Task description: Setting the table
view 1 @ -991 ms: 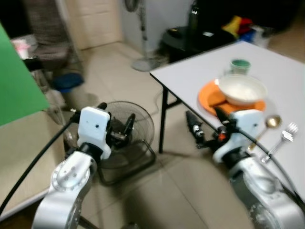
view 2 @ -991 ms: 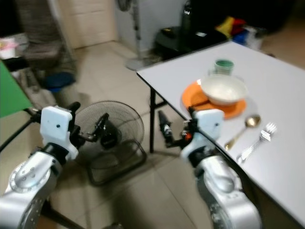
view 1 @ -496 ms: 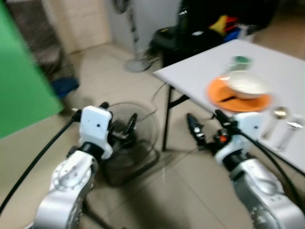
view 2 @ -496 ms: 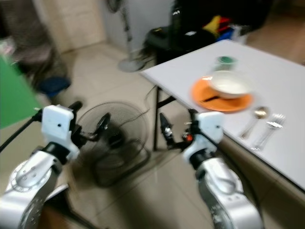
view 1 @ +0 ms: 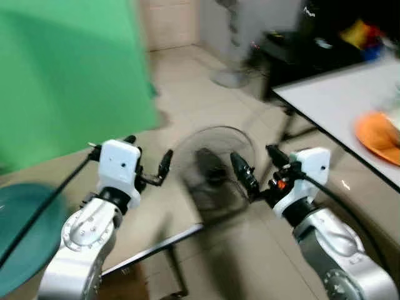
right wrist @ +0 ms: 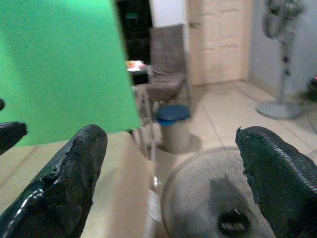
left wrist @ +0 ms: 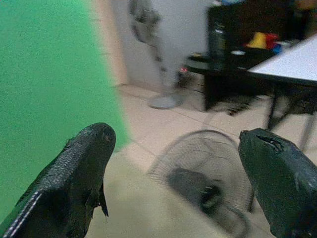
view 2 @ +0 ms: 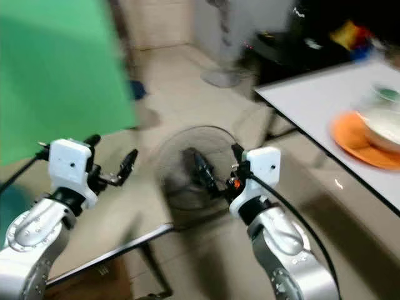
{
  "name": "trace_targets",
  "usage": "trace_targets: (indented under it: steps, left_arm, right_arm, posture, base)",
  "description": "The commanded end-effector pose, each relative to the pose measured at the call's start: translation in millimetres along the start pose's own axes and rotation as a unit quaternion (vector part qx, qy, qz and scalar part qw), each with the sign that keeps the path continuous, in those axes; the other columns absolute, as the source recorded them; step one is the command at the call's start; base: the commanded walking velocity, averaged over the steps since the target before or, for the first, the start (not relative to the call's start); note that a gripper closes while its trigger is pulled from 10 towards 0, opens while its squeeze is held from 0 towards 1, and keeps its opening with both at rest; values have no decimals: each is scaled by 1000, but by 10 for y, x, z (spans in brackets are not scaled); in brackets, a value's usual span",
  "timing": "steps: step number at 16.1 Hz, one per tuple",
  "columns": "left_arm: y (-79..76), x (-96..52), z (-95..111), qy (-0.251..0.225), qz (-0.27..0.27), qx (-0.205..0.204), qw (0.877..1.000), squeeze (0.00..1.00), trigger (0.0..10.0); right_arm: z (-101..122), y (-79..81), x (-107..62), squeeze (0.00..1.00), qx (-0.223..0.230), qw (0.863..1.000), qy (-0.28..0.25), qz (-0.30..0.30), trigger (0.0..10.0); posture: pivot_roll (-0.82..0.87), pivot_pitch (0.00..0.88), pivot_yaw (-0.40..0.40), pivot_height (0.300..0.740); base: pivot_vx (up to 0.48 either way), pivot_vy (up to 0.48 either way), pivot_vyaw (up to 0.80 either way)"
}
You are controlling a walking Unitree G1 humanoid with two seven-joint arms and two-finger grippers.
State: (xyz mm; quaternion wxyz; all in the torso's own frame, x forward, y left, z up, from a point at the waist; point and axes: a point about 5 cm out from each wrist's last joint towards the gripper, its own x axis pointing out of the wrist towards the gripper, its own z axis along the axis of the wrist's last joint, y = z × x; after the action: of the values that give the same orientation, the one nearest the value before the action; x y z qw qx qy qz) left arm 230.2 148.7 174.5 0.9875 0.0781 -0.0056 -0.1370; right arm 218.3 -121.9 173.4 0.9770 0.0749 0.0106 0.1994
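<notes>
An orange plate (view 2: 359, 140) carrying a white bowl (view 2: 384, 124) sits on the white table (view 1: 331, 94) at the far right, with a green cup (view 2: 389, 94) behind it. At the lower left a blurred teal dish (view 1: 25, 231) lies on a beige tabletop (view 1: 156, 209). My left gripper (view 1: 148, 153) hangs open and empty over that beige top. My right gripper (view 1: 259, 165) is open and empty too, held in front of a floor fan (view 1: 215, 169). Both wrist views show the spread fingers (left wrist: 74, 173) (right wrist: 69, 173) with nothing between them.
A large green board (view 1: 69, 69) stands at the left behind the beige tabletop. The floor fan lies on the tiles between the two tables. A chair (right wrist: 168, 54), a blue-lidded bin (right wrist: 173, 126) and a standing fan (right wrist: 277, 59) are farther off. Dark furniture (view 1: 331, 37) backs the white table.
The whole view has swung left: the white table with the plate has slid to the right edge, and the green board, beige top and teal dish have come in. Both grippers stay open.
</notes>
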Motion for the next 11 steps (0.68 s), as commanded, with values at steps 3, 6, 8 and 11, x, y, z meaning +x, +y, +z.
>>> trace_targets:
  steps: [3,6,8,11]
  left_arm:
    - [-23,-8,5,-1,-2,-2,1000,0,10000]
    - [-26,0,7,-2,-5,-2,1000,0,10000]
    - [-27,9,14,-4,-5,-1,1000,0,10000]
    - [-23,16,26,-7,-6,2,1000,0,10000]
  right_arm:
    - [-13,-24,-10,1000,1,1000,5,-2,10000]
    - [-16,-33,-15,1000,1,1000,5,-3,10000]
    - [-11,-40,-13,1000,2,1000,4,-4,10000]
    - [3,-67,0,1000,19,1000,1,-17,10000]
  posture:
    - [97,0,60,740]
    - [96,0,62,740]
    - [96,0,61,740]
    - [96,0,61,740]
  base:
    - [0,340,800]
    - [0,341,800]
    - [0,339,800]
    - [0,338,0]
